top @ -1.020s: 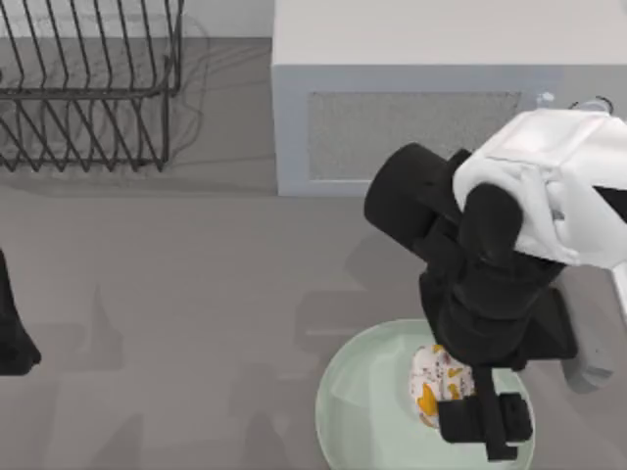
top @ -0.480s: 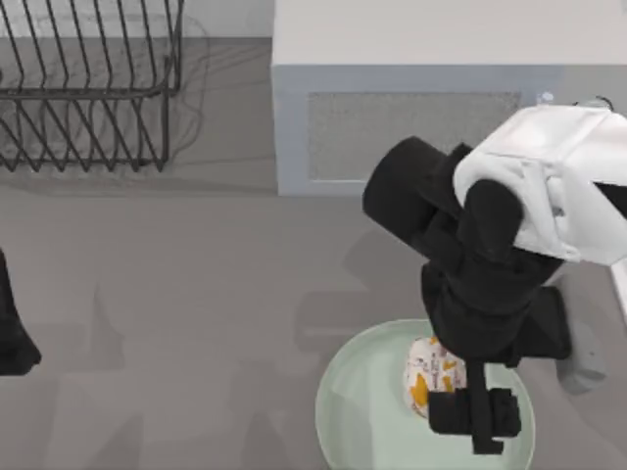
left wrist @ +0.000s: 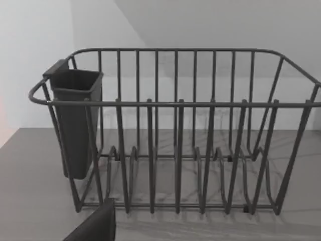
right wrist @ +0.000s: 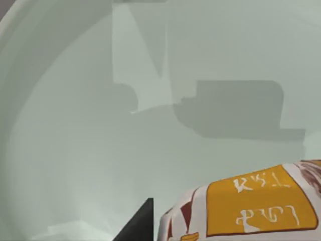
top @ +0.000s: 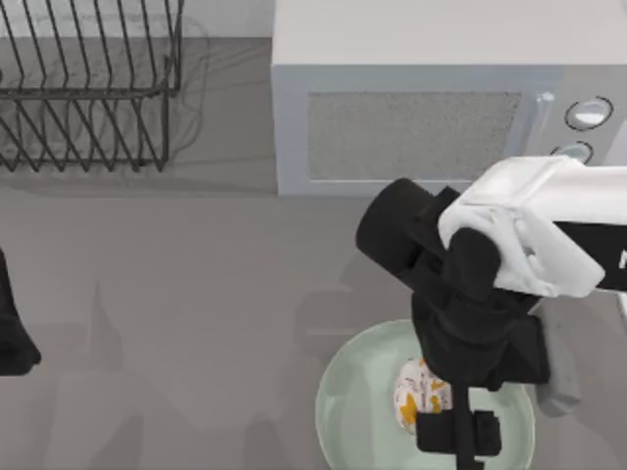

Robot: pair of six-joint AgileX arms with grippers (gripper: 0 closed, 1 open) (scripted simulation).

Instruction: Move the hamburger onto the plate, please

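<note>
While the right tool (top: 453,431) hangs over the plate (top: 358,401) at the tabletop's near right, the hamburger (top: 413,394) sits just left of it, partly hidden by the wrist; whether it is clamped I cannot tell. Left arm parked far left.

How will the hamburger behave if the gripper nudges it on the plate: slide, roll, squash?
The hamburger looks wrapped in printed paper, lumpy and rounded, so it would probably give a little rather than feel stiff. It is small against the plate, so likely light. The plate's surface looks glossy, so a push may slide it; its uneven shape makes a clean roll unlikely.
</note>
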